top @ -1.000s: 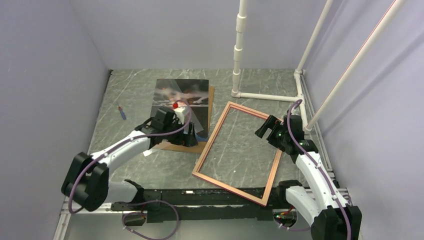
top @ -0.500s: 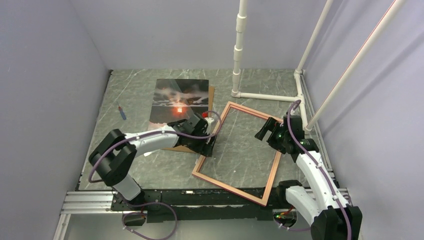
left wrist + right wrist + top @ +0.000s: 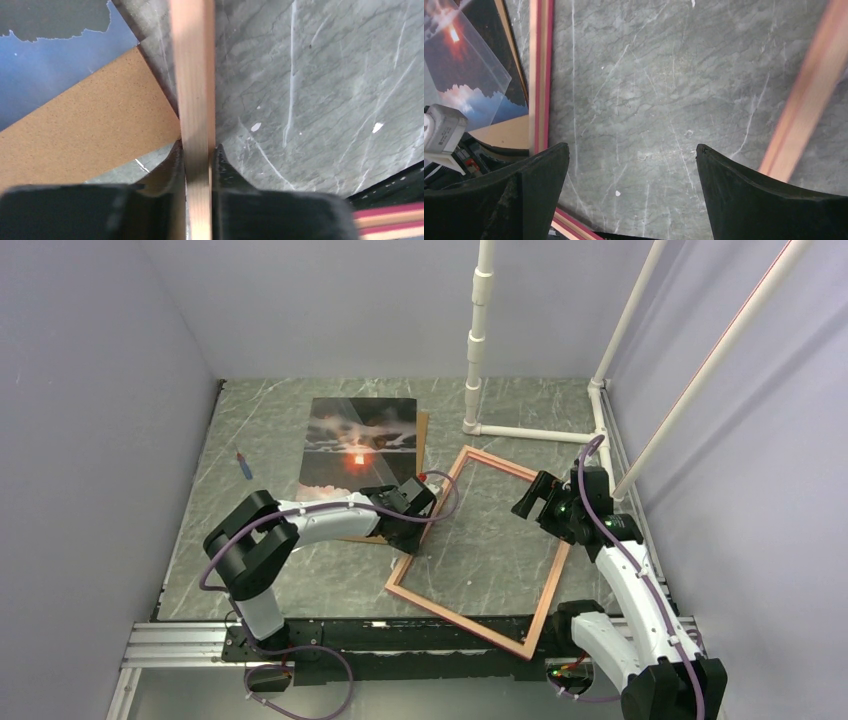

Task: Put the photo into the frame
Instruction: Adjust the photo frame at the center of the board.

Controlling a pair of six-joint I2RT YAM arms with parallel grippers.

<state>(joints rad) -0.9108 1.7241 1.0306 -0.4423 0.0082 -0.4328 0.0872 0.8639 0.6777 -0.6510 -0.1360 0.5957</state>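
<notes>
The left arm (image 3: 320, 513) partly hides the photo (image 3: 358, 435).

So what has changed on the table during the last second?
The left gripper moved right, off the photo, and closed on the frame at its left rail; the frame shifted slightly. The photo stayed in place, and the right gripper stayed open over the frame's right side.

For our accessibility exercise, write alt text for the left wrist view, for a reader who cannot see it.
The left gripper is closed on a narrow wooden edge of the frame, which runs straight up the picture. A brown backing board lies to its left on the grey marbled table.
</notes>
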